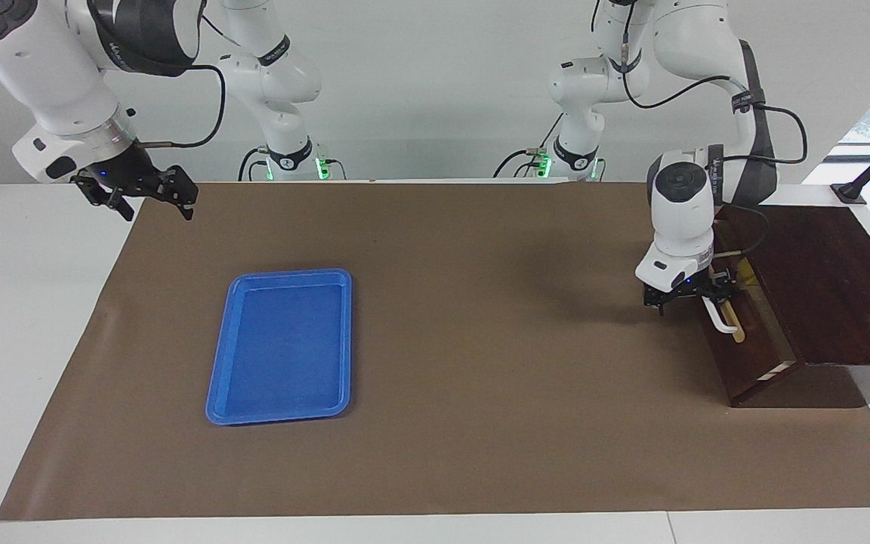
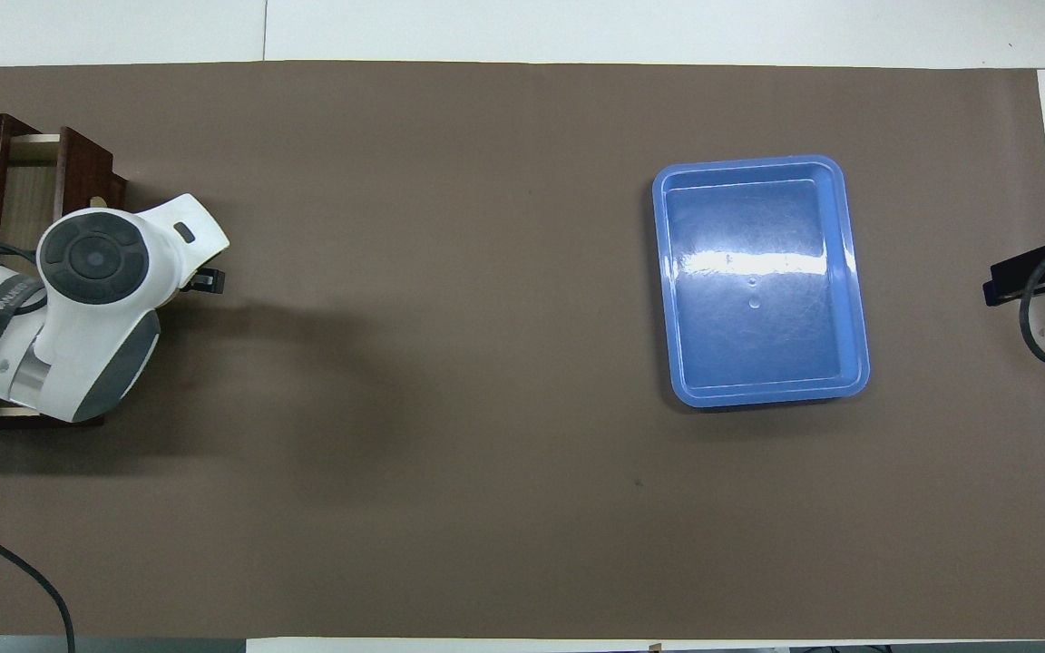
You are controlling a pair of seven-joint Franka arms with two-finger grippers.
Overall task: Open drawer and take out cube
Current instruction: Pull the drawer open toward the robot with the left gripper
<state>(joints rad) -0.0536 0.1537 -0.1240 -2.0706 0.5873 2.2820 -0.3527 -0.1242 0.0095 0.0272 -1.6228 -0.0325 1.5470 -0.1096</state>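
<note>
1. The left end effector [image 1: 707,293] is open at the handle [image 1: 720,317] of the drawer [image 1: 752,355].
2. The drawer stands partly out of the cabinet [image 1: 820,287]; the left arm hides most of its pale inside, and I cannot see the cube.
3. The right end effector [image 1: 149,198] waits open above the desk [image 1: 27,302], well apart from the cabinet.
4. A blue tray [image 1: 282,345] lies on the mat [image 1: 480,378], well apart from the cabinet.

the drawer [image 1: 748,355] has a dark brown front, a white bar handle [image 1: 716,317] on a tan strip, and a pale wood interior [image 2: 25,195]; the cabinet [image 1: 820,279] around it is the same dark reddish brown with a faint grain. the tray [image 1: 282,344] is bright blue, plain, with a white glare streak in the overhead view. the table [image 1: 20,302] is white, covered by a plain dull brown mat [image 1: 465,378]. both arms are white with dark grey bands; the left hand [image 1: 688,293] and right hand [image 1: 137,193] are black.
</note>
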